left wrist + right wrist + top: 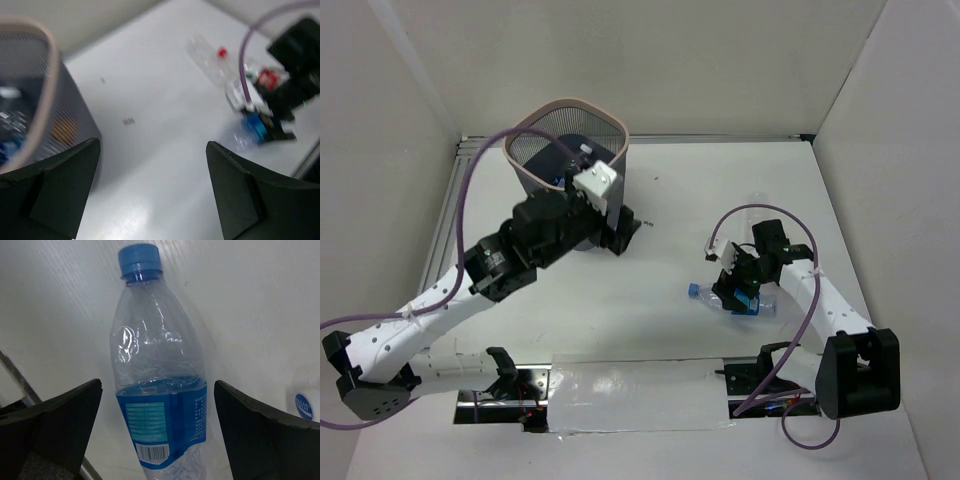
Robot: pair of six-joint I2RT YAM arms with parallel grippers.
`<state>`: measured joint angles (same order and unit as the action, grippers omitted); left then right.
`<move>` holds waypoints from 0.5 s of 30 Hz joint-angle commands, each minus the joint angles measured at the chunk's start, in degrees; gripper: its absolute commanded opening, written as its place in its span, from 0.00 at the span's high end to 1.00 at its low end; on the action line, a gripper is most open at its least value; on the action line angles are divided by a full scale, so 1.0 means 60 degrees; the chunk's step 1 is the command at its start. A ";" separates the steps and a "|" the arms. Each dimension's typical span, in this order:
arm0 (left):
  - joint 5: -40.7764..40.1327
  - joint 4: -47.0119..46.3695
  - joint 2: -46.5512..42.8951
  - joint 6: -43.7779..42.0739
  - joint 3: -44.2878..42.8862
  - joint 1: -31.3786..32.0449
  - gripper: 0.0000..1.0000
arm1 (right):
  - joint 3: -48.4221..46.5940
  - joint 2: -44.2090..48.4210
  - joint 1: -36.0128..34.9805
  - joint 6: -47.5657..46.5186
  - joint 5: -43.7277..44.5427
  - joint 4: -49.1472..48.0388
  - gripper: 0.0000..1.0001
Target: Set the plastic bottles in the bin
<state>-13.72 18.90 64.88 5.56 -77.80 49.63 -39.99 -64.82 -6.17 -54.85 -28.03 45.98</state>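
Observation:
The bin (566,106), dark mesh with a pale rim, stands at the back left. In the left wrist view blue and orange shapes show through its mesh (35,110). My left gripper (625,225) hangs open just right of the bin, with nothing between its fingers (60,185). A clear plastic bottle (160,390) with a blue cap and blue label lies on the table (710,296). My right gripper (738,297) is open and straddles that bottle's label, both fingers (60,425) apart from it. Another clear bottle with a red cap (207,57) lies farther back.
White walls close in the table on the left, back and right. A metal rail (445,215) runs along the left edge. Purple cables loop from both arms (470,190). A taped sheet (640,395) covers the near edge between the arm bases.

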 commanded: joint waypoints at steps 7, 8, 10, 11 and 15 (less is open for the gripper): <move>-0.0453 -0.0146 -0.0794 0.2382 0.3458 0.1733 0.00 | 0.1023 -0.0066 -0.0128 0.0353 0.1888 -0.1905 0.00; -0.0555 -0.0233 -0.0794 0.2499 0.3590 0.1821 0.00 | 0.1126 -0.0168 -0.0215 0.0353 0.2106 -0.2094 0.00; -0.0643 -0.0234 -0.0794 0.2851 0.3942 0.2040 0.00 | 0.1229 -0.0256 -0.0216 0.0353 0.2196 -0.2096 0.00; -0.0644 -0.0234 -0.0794 0.2954 0.4045 0.2041 0.00 | 0.1230 -0.0358 -0.0216 0.0353 0.2327 -0.2096 0.00; -0.0644 -0.0337 -0.0794 0.3510 0.4571 0.2377 0.00 | 0.1318 -0.0272 -0.0304 0.0266 0.2416 -0.2009 0.15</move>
<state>-16.12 20.32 61.76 21.93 -51.83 62.65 -33.04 -66.81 -7.42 -53.19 -15.57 36.42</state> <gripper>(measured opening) 0.998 0.899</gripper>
